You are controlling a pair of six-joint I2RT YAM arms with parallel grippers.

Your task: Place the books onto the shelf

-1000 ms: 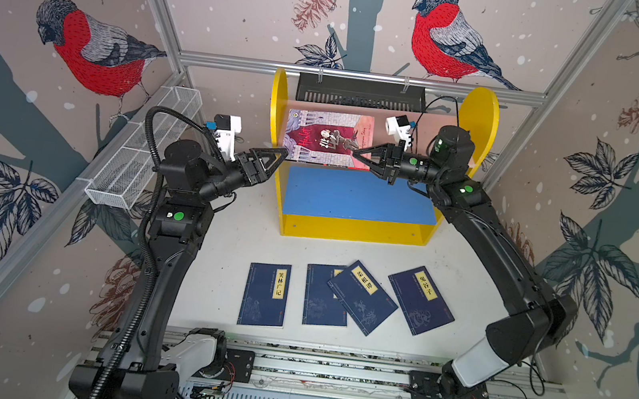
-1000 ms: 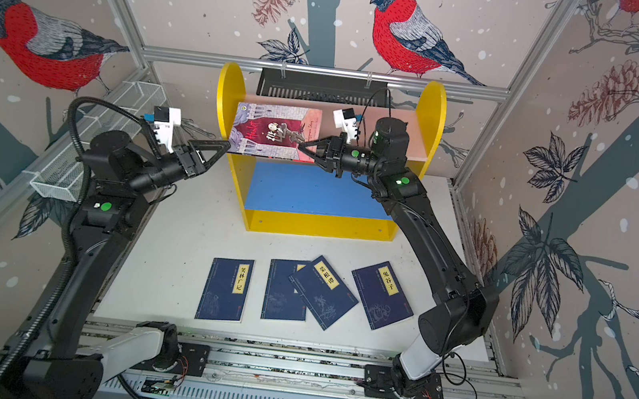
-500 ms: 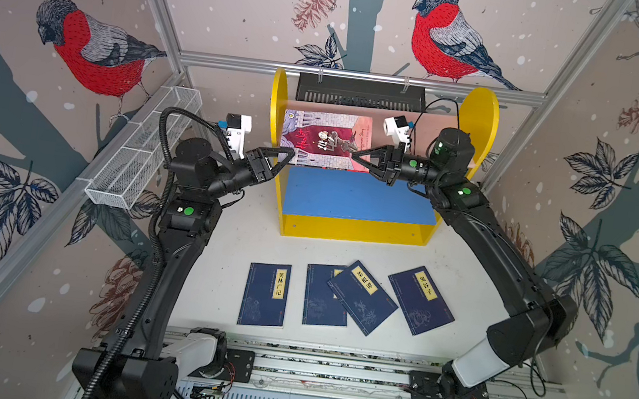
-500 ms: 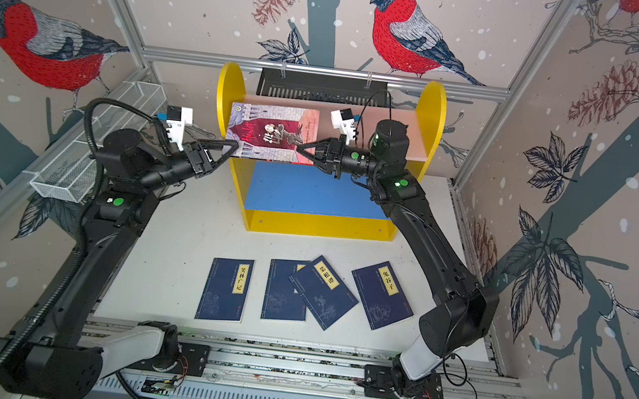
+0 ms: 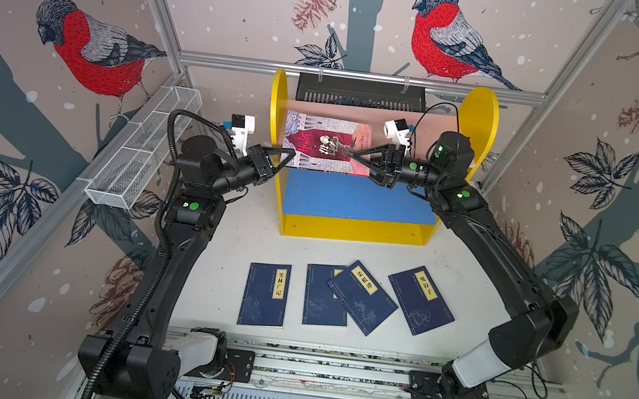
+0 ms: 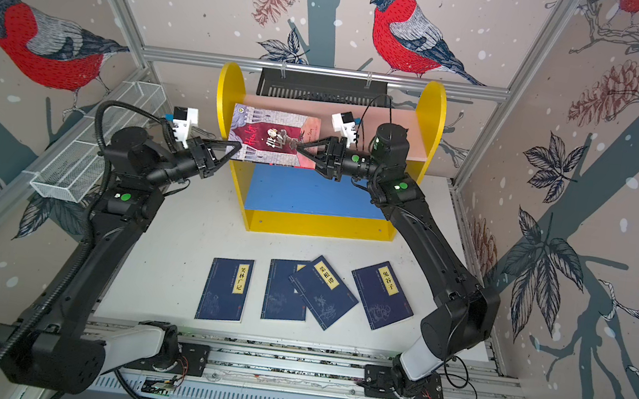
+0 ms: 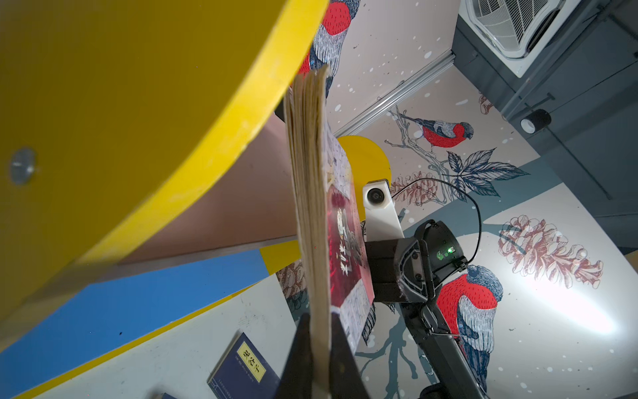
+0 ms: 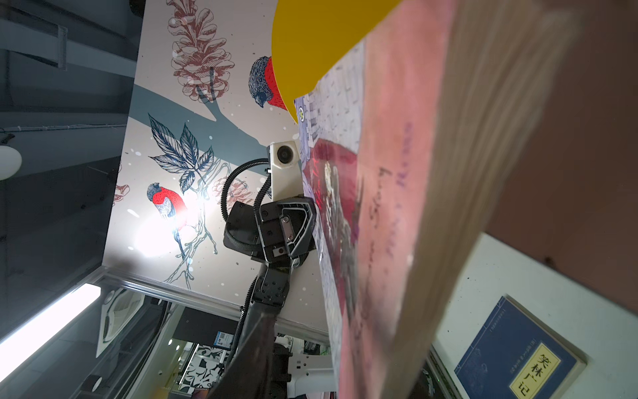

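We've got the left gripper (image 5: pixel 291 153) clamped on the illustrated book (image 5: pixel 325 142), lying lengthwise across the shelf (image 5: pixel 355 230) toward the right gripper (image 5: pixel 353 154), whose grip we can't tell.

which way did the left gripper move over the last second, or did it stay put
Yes. The left gripper moved right in a top view, toward the shelf's yellow side panel, and closed on the edge of the illustrated book.

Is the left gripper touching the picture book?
Touching. The left wrist view shows the left gripper shut on the picture book, with the book's page edge pinched from both sides and no gap.
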